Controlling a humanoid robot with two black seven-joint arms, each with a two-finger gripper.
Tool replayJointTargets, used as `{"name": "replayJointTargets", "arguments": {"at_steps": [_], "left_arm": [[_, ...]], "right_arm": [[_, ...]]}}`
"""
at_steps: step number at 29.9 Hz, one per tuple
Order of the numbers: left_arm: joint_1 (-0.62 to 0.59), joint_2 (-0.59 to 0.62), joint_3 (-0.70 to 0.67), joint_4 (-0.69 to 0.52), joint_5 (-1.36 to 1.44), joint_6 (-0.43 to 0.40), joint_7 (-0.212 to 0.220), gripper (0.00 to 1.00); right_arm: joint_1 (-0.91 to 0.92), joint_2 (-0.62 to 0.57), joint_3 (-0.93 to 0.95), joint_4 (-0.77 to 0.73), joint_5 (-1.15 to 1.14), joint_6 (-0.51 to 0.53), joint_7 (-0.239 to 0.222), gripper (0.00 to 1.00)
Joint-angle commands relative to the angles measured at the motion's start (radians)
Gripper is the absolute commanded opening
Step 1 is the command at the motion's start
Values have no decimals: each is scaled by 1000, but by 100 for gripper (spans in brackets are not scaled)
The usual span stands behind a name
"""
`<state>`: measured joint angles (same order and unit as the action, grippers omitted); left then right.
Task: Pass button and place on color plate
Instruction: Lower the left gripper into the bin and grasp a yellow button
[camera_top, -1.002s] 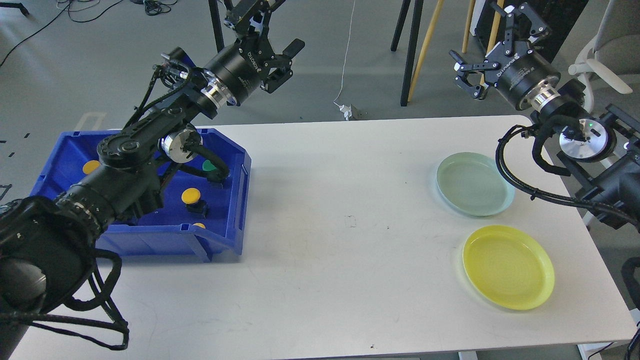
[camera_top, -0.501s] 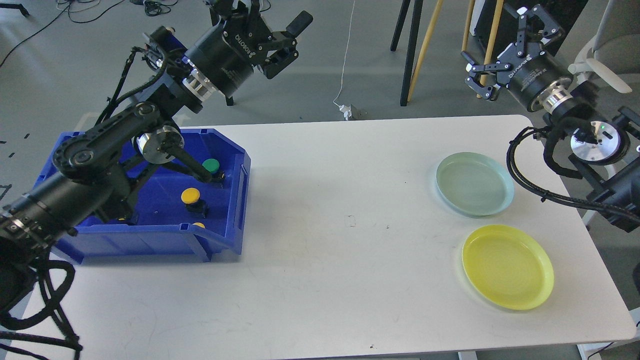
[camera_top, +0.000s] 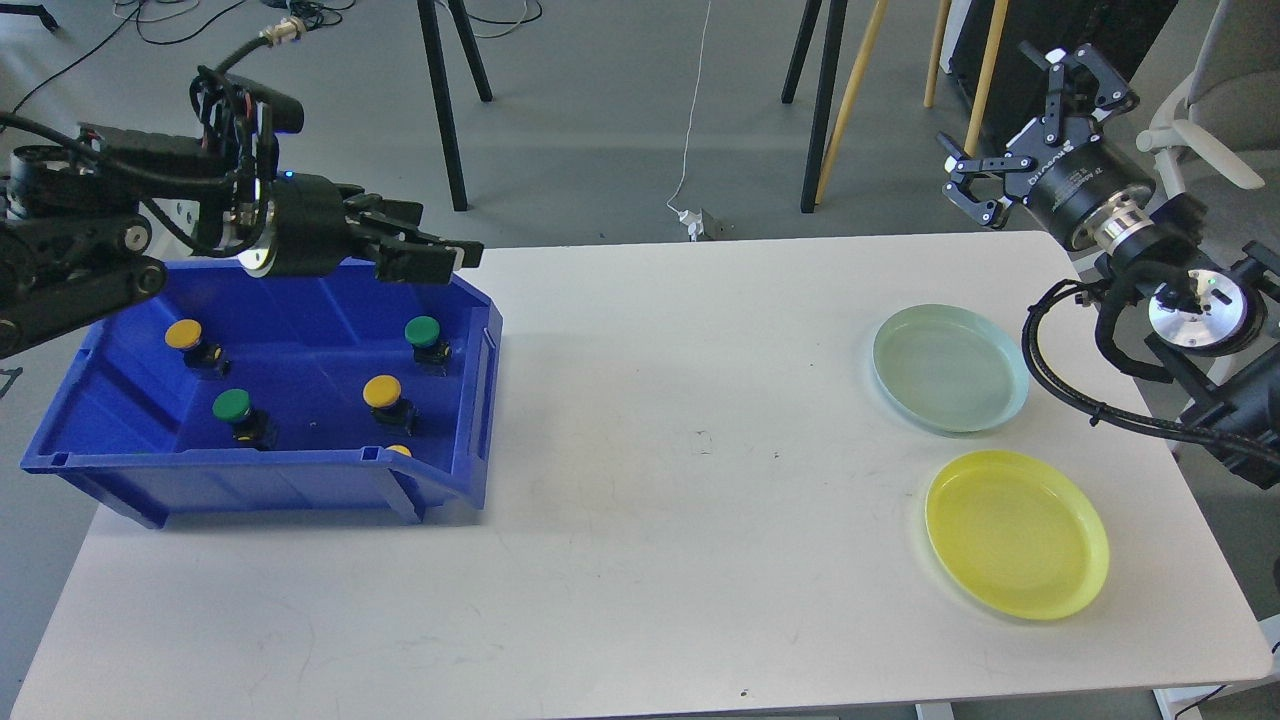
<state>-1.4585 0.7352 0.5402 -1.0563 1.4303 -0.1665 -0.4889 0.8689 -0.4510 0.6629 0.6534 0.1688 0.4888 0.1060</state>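
Observation:
A blue bin at the table's left holds several buttons: green ones and yellow ones, with another yellow one half hidden behind the front wall. My left gripper points right over the bin's back rim, empty; its fingers are wide open. My right gripper is open and empty, raised beyond the table's far right corner. A pale green plate and a yellow plate lie on the table at the right.
The white table spreads between the bin and the plates. Stand legs and cables lie on the floor behind the table. A white chair is at the far right.
My left arm has swung down and to the left; its gripper now slants downward over the bin's back rim, uncovering the buttons. My right gripper has shifted slightly right.

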Motion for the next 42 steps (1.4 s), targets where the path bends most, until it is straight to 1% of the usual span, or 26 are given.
{"name": "replayJointTargets", "arguments": {"at_steps": [1,3,9,17,22,27,41,42], "left_arm": [[6,-29,112,15,47,-1,0,100],[30,-65,132,48,47,-1,0,100],[118,-132,122,168,45,-1,0,98],[194,-214,119,308,44,-1,0,91],[221,-221,121,343,45,-1,0,89],[225,-223,121,346,45,-1,0,84],[231,-238,121,345,45,1,0,65],[231,-238,121,346,47,1,0,63]], "right_arm": [[-7,-6,0,-3,-2,0,0,100],[-11,-9,0,-9,0,0,0,100],[-14,-9,-2,-11,-2,0,-2,100],[-22,0,-3,-31,-2,0,-2,100],[-27,3,-3,-31,-2,0,-2,100],[-28,3,-3,-31,-2,0,-2,100],[-51,-2,-2,-29,-2,0,0,100],[-51,-2,-2,-29,0,0,0,100]]}}
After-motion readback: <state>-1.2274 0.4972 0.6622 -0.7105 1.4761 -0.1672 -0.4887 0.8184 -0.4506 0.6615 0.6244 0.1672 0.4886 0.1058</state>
